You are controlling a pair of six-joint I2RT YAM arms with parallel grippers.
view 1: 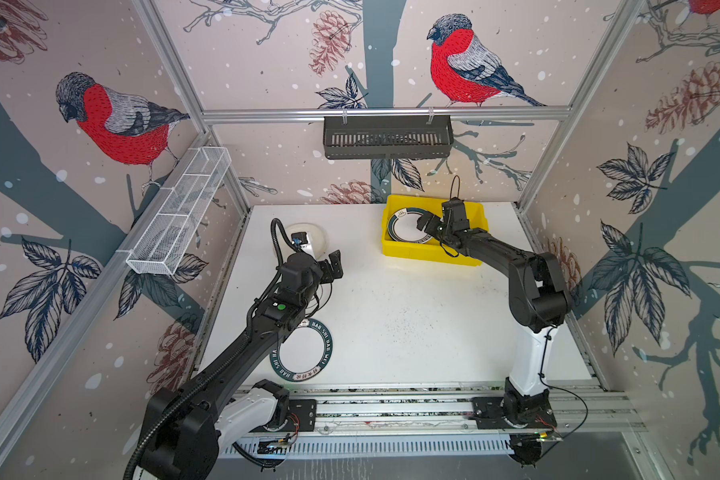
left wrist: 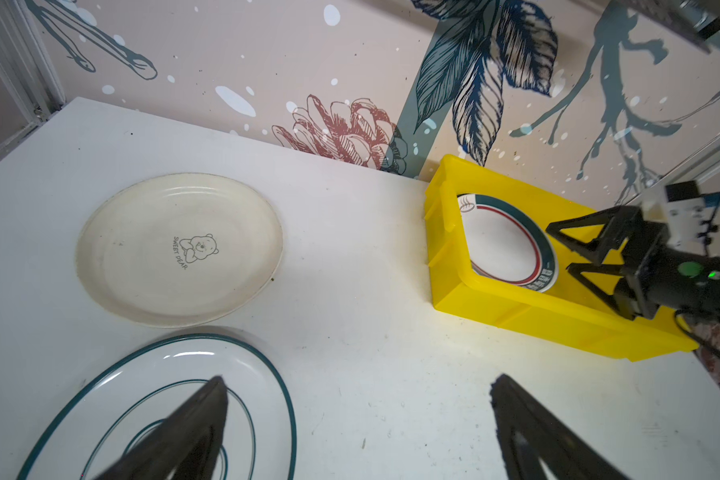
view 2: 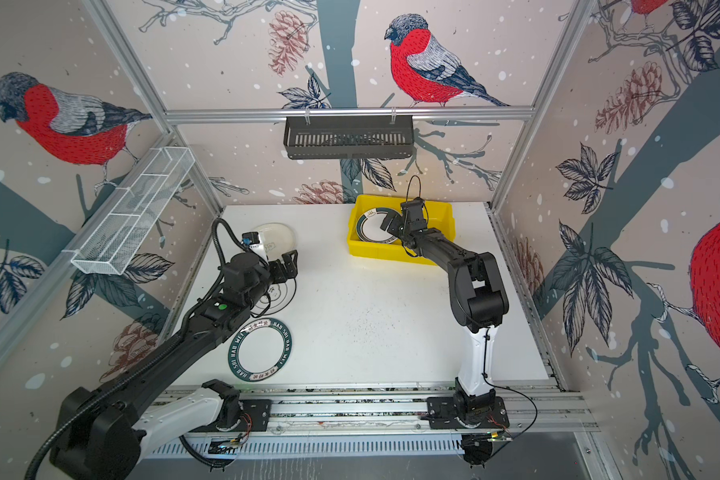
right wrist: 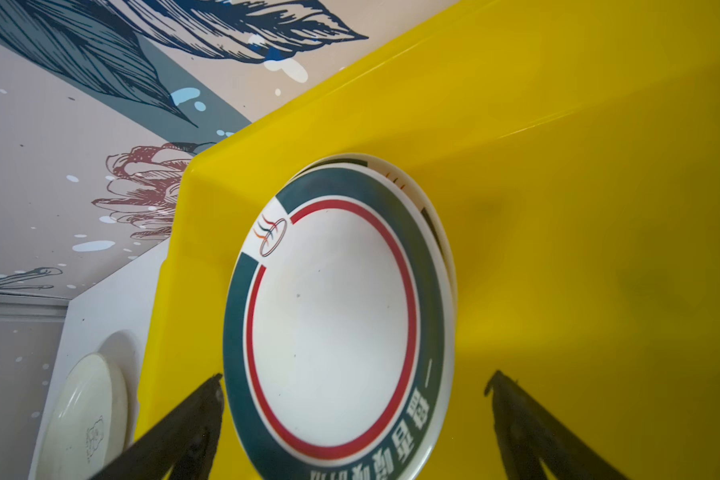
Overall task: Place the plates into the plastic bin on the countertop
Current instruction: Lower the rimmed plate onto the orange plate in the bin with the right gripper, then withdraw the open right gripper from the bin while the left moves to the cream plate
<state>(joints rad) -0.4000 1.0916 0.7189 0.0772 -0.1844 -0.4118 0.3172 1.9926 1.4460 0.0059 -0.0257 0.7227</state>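
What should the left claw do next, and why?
Probably lower the left claw and close on the rim of the ringed plate: it is open, one finger over that plate, the other past its edge, and the plate lies on the countertop, outside the yellow bin.

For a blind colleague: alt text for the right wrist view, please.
A green-rimmed white plate lies in the yellow bin atop another plate, under the open right gripper. A cream plate sits outside on the countertop.

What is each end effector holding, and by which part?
Nothing. The right end effector stands open above the plate in the bin; the left end effector is open and empty too.
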